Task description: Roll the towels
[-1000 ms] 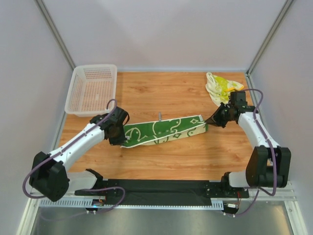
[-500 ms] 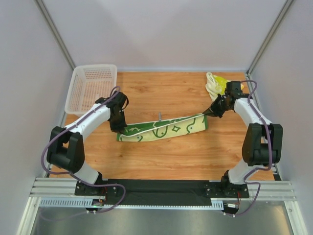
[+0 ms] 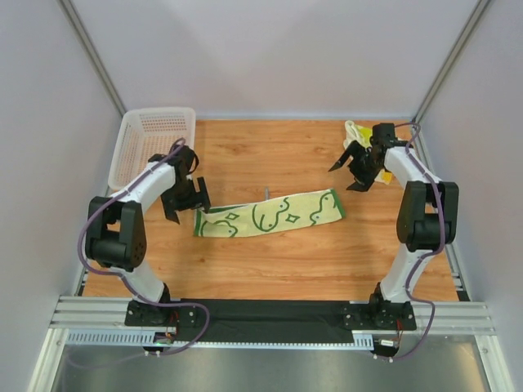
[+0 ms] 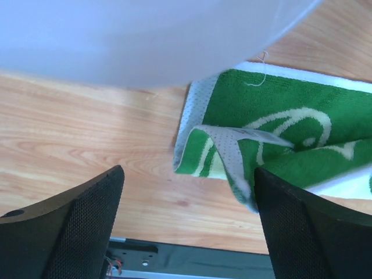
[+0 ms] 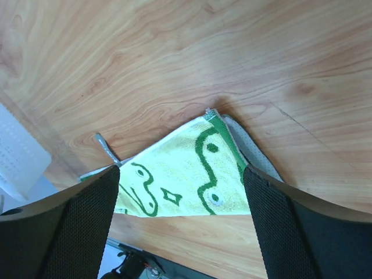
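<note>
- The patterned towel [image 3: 270, 214] lay as a folded strip on the bench [image 3: 278, 265]; its rumpled left corner could start a crooked roll.
- The left end effector [image 3: 188, 202], apart and empty beside that end, might pinch only one layer.
- The right end effector [image 3: 350, 173], apart and empty, could snag the blotched towel [image 3: 360, 139] bunched far right.

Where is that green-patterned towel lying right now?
In the overhead view, the green-patterned towel lies stretched across the middle of the table, between the left claw and the right claw.
</note>
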`<act>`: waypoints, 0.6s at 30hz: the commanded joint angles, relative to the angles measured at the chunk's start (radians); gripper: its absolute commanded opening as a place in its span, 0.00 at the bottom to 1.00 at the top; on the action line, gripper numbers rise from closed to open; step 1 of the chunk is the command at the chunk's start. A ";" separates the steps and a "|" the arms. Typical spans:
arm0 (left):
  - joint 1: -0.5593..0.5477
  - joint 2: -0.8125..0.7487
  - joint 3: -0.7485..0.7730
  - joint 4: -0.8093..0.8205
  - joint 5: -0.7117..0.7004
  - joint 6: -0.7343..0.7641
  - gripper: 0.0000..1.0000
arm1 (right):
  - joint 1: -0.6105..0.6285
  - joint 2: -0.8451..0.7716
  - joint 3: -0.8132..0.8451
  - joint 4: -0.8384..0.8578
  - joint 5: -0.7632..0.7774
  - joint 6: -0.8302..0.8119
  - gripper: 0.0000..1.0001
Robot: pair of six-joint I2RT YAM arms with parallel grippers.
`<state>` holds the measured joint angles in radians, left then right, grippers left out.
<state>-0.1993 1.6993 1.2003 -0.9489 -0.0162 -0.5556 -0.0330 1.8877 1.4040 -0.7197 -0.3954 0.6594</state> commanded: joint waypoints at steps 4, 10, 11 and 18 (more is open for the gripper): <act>0.014 -0.188 -0.017 -0.019 -0.028 -0.026 1.00 | -0.004 -0.151 -0.042 -0.024 0.096 -0.041 0.89; 0.014 -0.334 -0.198 0.051 -0.021 -0.090 1.00 | -0.002 -0.335 -0.270 0.037 0.099 -0.046 0.89; 0.014 -0.366 -0.244 0.061 -0.025 -0.098 1.00 | -0.001 -0.351 -0.292 0.057 0.096 -0.046 0.89; 0.005 -0.399 -0.364 0.157 0.030 -0.136 0.94 | 0.001 -0.305 -0.385 0.115 0.076 -0.069 0.79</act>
<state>-0.1886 1.3205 0.8528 -0.8700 -0.0254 -0.6586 -0.0341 1.5578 1.0302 -0.6724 -0.3126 0.6151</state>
